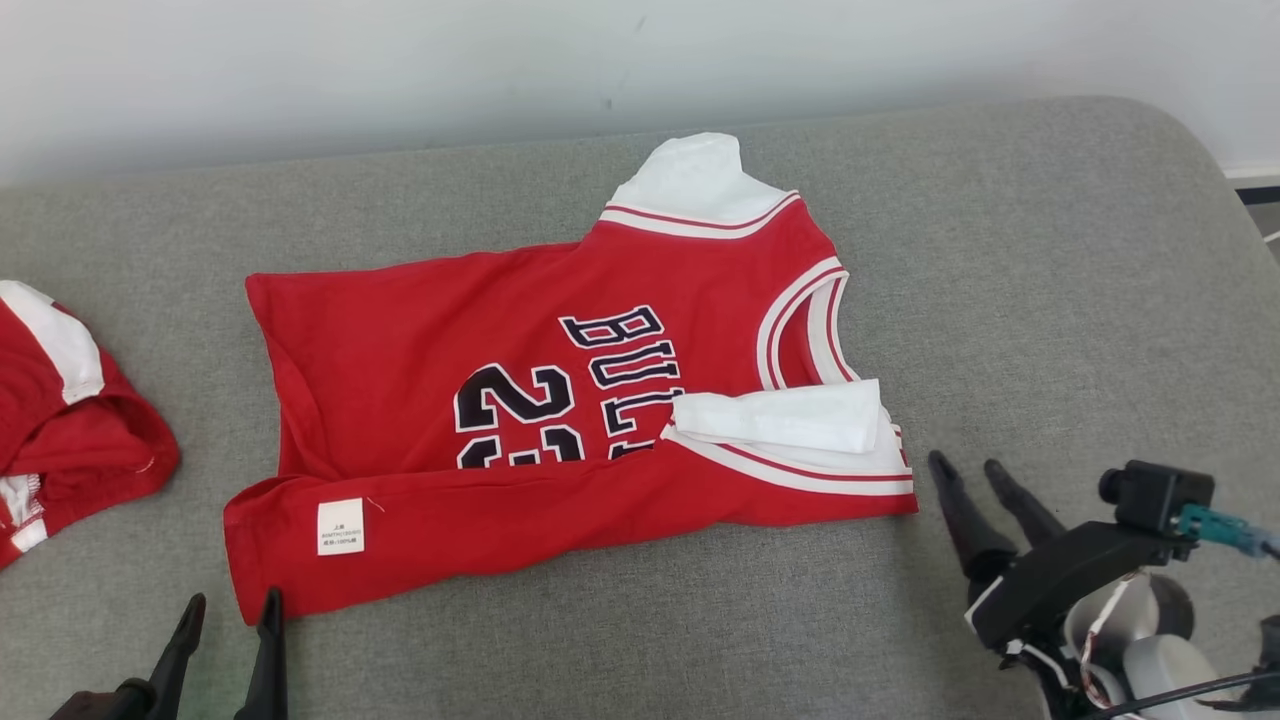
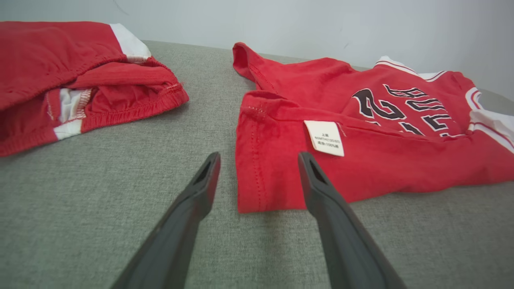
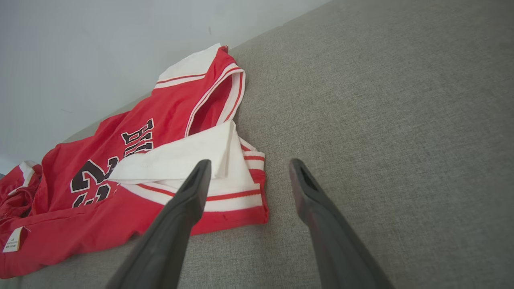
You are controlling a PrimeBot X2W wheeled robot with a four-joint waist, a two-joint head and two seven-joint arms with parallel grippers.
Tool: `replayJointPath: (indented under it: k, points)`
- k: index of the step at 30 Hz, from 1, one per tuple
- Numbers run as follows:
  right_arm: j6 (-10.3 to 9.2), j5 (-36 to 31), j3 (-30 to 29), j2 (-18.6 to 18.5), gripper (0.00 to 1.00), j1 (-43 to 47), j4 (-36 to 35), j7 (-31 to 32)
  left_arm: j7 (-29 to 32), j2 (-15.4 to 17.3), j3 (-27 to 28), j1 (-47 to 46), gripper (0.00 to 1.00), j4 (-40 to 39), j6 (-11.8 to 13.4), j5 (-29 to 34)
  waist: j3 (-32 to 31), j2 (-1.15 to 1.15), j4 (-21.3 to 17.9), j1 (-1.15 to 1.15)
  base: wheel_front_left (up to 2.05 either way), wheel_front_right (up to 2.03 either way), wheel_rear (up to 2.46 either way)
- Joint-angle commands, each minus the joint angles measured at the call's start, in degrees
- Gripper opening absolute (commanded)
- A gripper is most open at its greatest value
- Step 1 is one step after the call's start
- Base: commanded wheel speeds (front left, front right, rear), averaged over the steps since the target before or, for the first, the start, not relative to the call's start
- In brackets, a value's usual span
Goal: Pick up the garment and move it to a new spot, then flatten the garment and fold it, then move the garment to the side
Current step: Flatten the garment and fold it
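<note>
A red Bulls jersey (image 1: 400, 380) lies in the middle of the grey bench (image 1: 1050, 250), its near edge folded up over the lower half of the number 23 and the lettering. The left hand (image 1: 233, 598) and right hand (image 1: 963, 461) are at its near corners, fingers apart, holding nothing. A care label (image 1: 340, 526) (print too small to read) faces up. A second red garment (image 1: 70, 430) is cut off at left.

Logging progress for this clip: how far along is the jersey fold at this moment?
Done: the jersey lies spread on the grey cushion, its near edge folded over so the label shows. In hand: nothing; the left gripper and right gripper sit by its near corners, fingers apart. Left: further folds, then moving it aside.
</note>
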Motion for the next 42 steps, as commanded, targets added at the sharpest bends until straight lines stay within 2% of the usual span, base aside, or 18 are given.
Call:
replayJointPath:
  k: [1,14,23,24,25,26,27,28,36,42]
  points:
    - [0.02,0.0,0.4,0.5,1.0,0.7,0.3,0.2,-0.3,0.0,0.0,0.5,1.0,0.5,0.1,-0.2,0.1,0.0,0.0,0.0,0.0,0.0,0.0]
    - [0.02,-3.9,3.0,2.7,1.0,-4.2,8.8,-3.2,-0.4,-1.3,-0.1,-3.3,1.0,5.8,-1.8,0.2,2.0,0.0,0.6,0.0,0.0,0.0,0.0]
    - [0.02,-6.5,5.0,3.6,1.0,-7.3,14.4,-4.4,-0.4,-3.1,0.0,-7.0,1.0,10.6,-4.9,0.1,3.2,0.0,0.9,0.0,0.0,0.0,0.0]
    - [0.02,-6.6,5.1,3.7,0.87,-7.4,14.9,-4.4,-0.4,-3.2,0.2,-7.2,1.0,11.0,-5.3,0.2,3.2,0.0,0.9,0.0,0.0,0.0,0.0]
    - [0.02,-6.6,5.3,3.9,0.6,-7.5,15.3,-4.5,-0.4,-3.4,0.4,-7.5,0.92,11.7,-5.8,0.0,3.3,0.0,0.8,0.0,0.0,0.0,0.0]
    - [0.02,-6.7,5.3,4.1,0.39,-7.8,15.8,-4.6,-0.4,-3.7,0.4,-7.9,0.42,12.5,-6.2,-0.2,3.3,0.0,0.8,0.0,0.0,0.0,0.0]
    - [0.02,-6.9,5.4,4.2,0.05,-8.0,16.4,-4.8,-0.4,-4.0,0.6,-8.3,0.16,13.0,-6.5,-0.3,3.4,0.0,0.8,0.0,0.0,0.0,0.0]
    - [0.02,-6.8,5.5,4.5,0.0,-8.2,16.7,-5.0,-0.3,-4.2,0.8,-8.5,0.01,13.5,-6.8,-0.1,3.4,0.0,0.8,0.0,0.0,0.0,0.0]
    - [0.02,-4.2,5.3,4.5,0.0,-7.9,17.9,-6.0,-0.3,-5.4,2.1,-8.6,0.0,15.9,-8.3,1.3,2.0,0.0,0.8,0.0,0.0,0.0,0.0]
    - [0.02,-0.3,4.2,2.5,0.0,-3.1,11.9,-4.2,-0.3,-5.6,3.6,-4.0,0.0,12.7,-8.6,3.2,-0.7,0.0,1.0,0.0,0.0,0.0,0.0]
